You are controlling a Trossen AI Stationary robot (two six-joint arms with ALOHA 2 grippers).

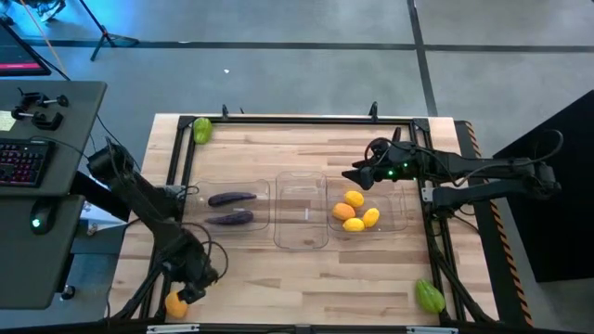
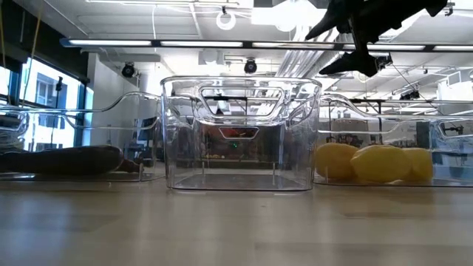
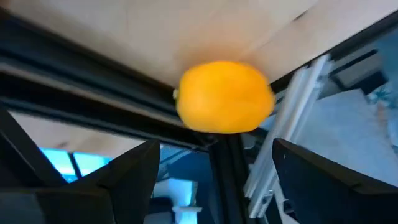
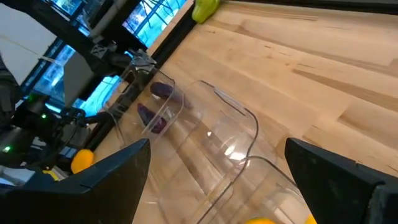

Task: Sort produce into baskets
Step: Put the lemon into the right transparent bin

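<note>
An orange round fruit [image 1: 176, 304] lies at the table's near left corner, against the black frame rail [image 3: 93, 81]. My left gripper [image 1: 192, 288] is open just short of it; in the left wrist view the fruit [image 3: 224, 96] sits beyond the two fingertips and they do not touch it. My right gripper [image 1: 356, 176] is open and empty above the right bin [image 1: 401, 218], which holds lemons and orange fruits [image 1: 356, 211]. The left bin [image 1: 190, 215] holds two purple eggplants [image 1: 232, 208]. The middle bin [image 1: 302, 211] holds nothing.
One green lumpy piece [image 1: 200, 130] lies at the far left corner, another [image 1: 429, 296] at the near right corner. A black frame rail runs round the table's edge. A desk with a keyboard [image 1: 23, 162] stands left of the table.
</note>
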